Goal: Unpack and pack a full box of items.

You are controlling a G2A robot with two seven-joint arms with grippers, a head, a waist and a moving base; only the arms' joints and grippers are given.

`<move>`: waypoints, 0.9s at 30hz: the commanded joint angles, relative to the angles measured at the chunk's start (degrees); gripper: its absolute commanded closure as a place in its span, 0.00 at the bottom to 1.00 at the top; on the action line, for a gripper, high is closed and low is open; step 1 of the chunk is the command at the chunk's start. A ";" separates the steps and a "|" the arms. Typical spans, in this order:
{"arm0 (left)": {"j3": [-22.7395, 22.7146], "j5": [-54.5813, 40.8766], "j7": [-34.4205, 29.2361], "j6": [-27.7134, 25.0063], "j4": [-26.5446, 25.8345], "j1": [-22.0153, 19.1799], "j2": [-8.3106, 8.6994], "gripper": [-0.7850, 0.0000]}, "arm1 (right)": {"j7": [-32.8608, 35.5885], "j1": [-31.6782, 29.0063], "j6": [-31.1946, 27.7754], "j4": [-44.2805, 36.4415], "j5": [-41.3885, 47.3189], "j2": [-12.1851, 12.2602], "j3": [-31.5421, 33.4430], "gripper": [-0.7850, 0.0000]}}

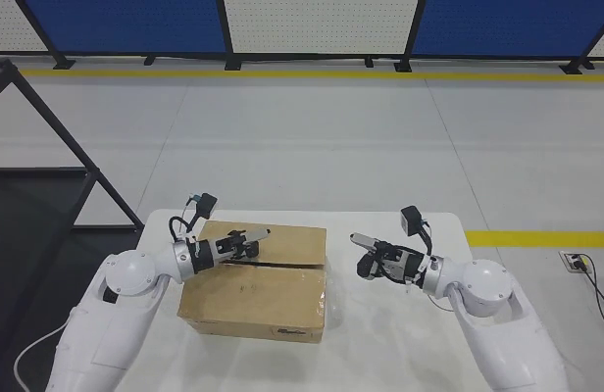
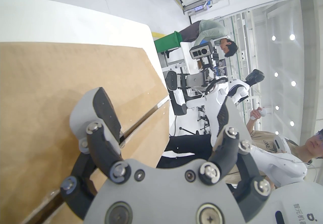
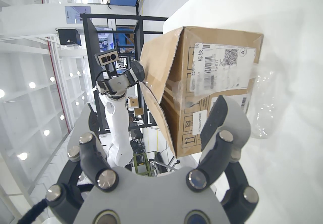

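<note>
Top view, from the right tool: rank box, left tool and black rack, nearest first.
From the right tool:
1. box, right beside it, on the side facing the other arm.
2. left tool, over the box's top seam.
3. black rack, farthest, well beyond the left tool.

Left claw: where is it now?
In the top view the left claw sits over the top of the cardboard box, on the left half of the table, one finger at the flap seam.
</note>
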 commanded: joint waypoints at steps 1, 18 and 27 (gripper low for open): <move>0.09 0.04 -1.94 -0.90 0.77 -0.36 0.13 0.00 | -0.09 -0.03 -0.34 0.06 0.71 0.00 -0.24 0.00; -3.27 -11.93 -14.28 -1.59 3.10 -1.08 1.41 0.00 | -4.82 -0.54 1.26 -1.39 0.94 0.50 -0.43 0.00; -3.88 -13.72 -17.62 -1.29 2.58 -0.70 2.04 0.00 | -5.20 -0.15 1.28 -1.08 1.19 0.57 -1.64 0.00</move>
